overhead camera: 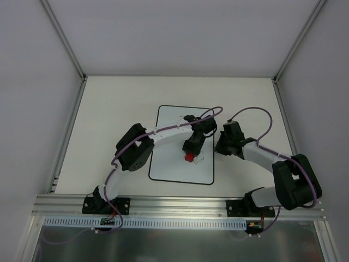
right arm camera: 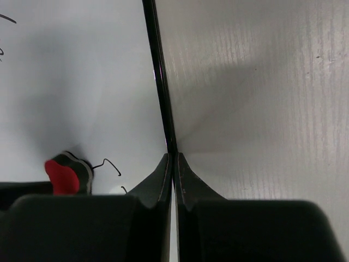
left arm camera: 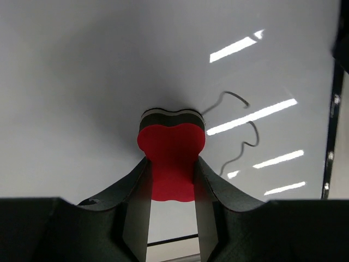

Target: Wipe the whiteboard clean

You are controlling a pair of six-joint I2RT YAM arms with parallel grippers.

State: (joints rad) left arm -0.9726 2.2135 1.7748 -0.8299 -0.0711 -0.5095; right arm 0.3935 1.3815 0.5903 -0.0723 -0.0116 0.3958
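Note:
The whiteboard [overhead camera: 170,164] lies flat on the table, white with a thin black border. My left gripper [overhead camera: 191,152] points down over its right half, shut on a red bone-shaped eraser [overhead camera: 189,158]. In the left wrist view the eraser [left arm camera: 171,147] is clamped at its waist by the gripper [left arm camera: 172,159], its dark felt face against the whiteboard [left arm camera: 82,82]. A thin dark scribble [left arm camera: 240,131] runs just right of the eraser. My right gripper [right arm camera: 173,155] is shut on nothing, its tips at the board's black right border [right arm camera: 158,82]. The eraser [right arm camera: 62,176] and a scribble [right arm camera: 109,164] show at its left.
The pale table [overhead camera: 109,109] surrounds the board, with grey walls on three sides and an aluminium rail [overhead camera: 180,203] along the near edge. Purple cables loop over both arms. The right arm [overhead camera: 272,164] lies bent to the right of the board.

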